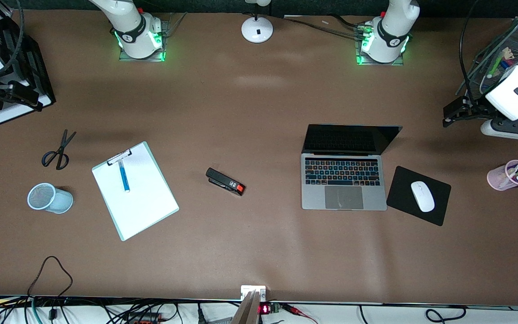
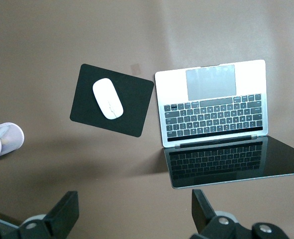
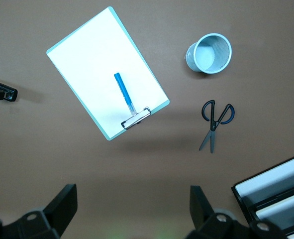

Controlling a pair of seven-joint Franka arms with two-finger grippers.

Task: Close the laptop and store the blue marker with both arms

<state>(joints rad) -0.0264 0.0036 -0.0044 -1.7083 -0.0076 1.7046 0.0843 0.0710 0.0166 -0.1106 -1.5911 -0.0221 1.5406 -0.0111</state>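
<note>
The left gripper (image 2: 132, 211) hangs in the air with its two black fingers (image 2: 64, 211) spread wide and nothing between them, up over the bare table at the left arm's end, near the wire tray of markers (image 1: 502, 58). Its wrist view looks down on the laptop (image 2: 211, 107), which lies open with black keys and a dark screen tilted back, and on the black mousepad (image 2: 114, 107) just beside it with the white mouse (image 2: 108, 98) resting on it. A pink cup of markers (image 1: 510, 175) stands toward the left arm's end of the table, well apart from the mousepad. The right gripper (image 3: 132, 211) is likewise raised and empty, its fingers (image 3: 62, 206) fully apart, held over the right arm's end of the table close to a black paper tray (image 1: 16, 67). Below it lies a clipboard (image 3: 107, 69) with white paper, and the blue marker (image 3: 124, 93) rests on that sheet, one end just at the metal clip. A pair of scissors (image 3: 215, 122) with dark handles lies beside the clipboard, and a pale blue mesh cup (image 3: 210, 53) stands upright nearer to the front camera than the scissors. Between clipboard and laptop sits a black stapler (image 1: 225, 181) with a red end.
</note>
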